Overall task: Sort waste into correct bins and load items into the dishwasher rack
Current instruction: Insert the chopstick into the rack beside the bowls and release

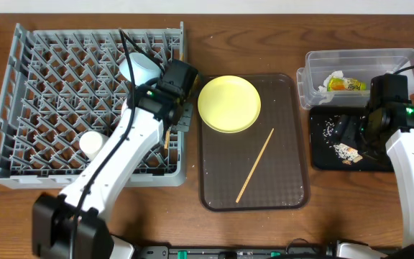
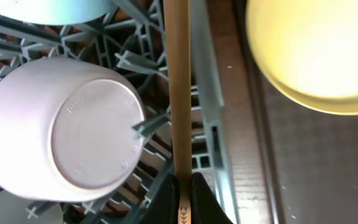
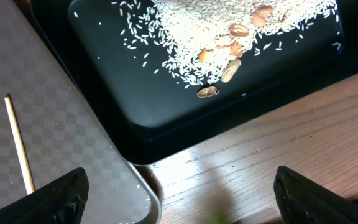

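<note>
My left gripper [image 1: 176,108] [image 2: 184,193] is shut on one wooden chopstick [image 2: 178,87] and holds it over the right edge of the grey dishwasher rack [image 1: 49,101] [image 2: 207,99]. An upturned pinkish-white bowl [image 2: 67,124] and a light blue bowl [image 2: 48,9] [image 1: 139,70] sit in the rack, as does a small white cup [image 1: 90,144]. The yellow plate [image 1: 228,103] [image 2: 316,50] and the second chopstick [image 1: 255,164] [image 3: 18,146] lie on the brown tray [image 1: 293,180]. My right gripper [image 1: 352,131] [image 3: 182,199] is open and empty by the black tray [image 1: 322,155] [image 3: 135,106], which holds rice crumbs [image 1: 346,150] [image 3: 204,37]. The wrapper [image 1: 347,84] lies in the clear tub [image 1: 358,61].
Peanut shells [image 3: 232,68] lie among the rice in the black tray. The brown tray's corner [image 3: 73,143] sits close to the black tray, with a strip of bare wooden table [image 3: 260,155] between and in front of them.
</note>
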Robot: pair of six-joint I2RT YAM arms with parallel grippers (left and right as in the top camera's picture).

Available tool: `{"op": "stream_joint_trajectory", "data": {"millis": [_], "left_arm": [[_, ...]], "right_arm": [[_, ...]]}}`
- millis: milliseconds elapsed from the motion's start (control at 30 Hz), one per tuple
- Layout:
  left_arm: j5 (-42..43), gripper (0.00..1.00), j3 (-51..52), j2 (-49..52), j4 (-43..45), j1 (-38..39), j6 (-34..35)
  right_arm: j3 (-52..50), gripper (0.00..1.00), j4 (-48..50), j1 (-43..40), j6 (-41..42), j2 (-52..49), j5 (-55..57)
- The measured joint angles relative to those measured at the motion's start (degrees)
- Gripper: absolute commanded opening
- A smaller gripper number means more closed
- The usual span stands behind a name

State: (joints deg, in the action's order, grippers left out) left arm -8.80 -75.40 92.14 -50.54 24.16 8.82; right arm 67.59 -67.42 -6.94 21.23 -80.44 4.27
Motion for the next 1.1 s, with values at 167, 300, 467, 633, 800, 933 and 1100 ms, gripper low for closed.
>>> {"op": "stream_joint_trajectory", "data": {"millis": [167, 300, 467, 633, 800, 933, 1100], "left_arm": [[-0.2, 0.17, 0.0, 3.8, 1.1, -0.9, 0.4], [-0.2, 0.50, 0.0, 5.7, 1.5, -0.9, 0.4], [-0.4, 0.55, 0.0, 5.6, 1.5, -0.9, 1.0], [2.3, 0.55, 0.0, 2.6, 2.3, 0.0, 1.1], [9.1, 0.55, 0.0, -1.4, 4.8, 4.3, 1.2], [12.0, 0.55, 0.0, -0.7, 6.4, 10.7, 1.3], [13.6, 0.55, 0.0, 2.7, 8.2, 18.8, 1.3]], "right_arm": [[0.0, 0.93, 0.0, 0.0, 0.0, 0.0, 0.0], [0.0, 0.93, 0.0, 0.0, 0.0, 0.0, 0.0], [0.0, 0.93, 0.0, 0.0, 0.0, 0.0, 0.0], [0.0, 0.93, 0.0, 0.0, 0.0, 0.0, 0.0], [0.0, 0.93, 0.0, 0.0, 0.0, 0.0, 0.0], [0.0, 0.93, 0.0, 0.0, 0.0, 0.0, 0.0], [0.0, 0.93, 0.0, 0.0, 0.0, 0.0, 0.0]]}}
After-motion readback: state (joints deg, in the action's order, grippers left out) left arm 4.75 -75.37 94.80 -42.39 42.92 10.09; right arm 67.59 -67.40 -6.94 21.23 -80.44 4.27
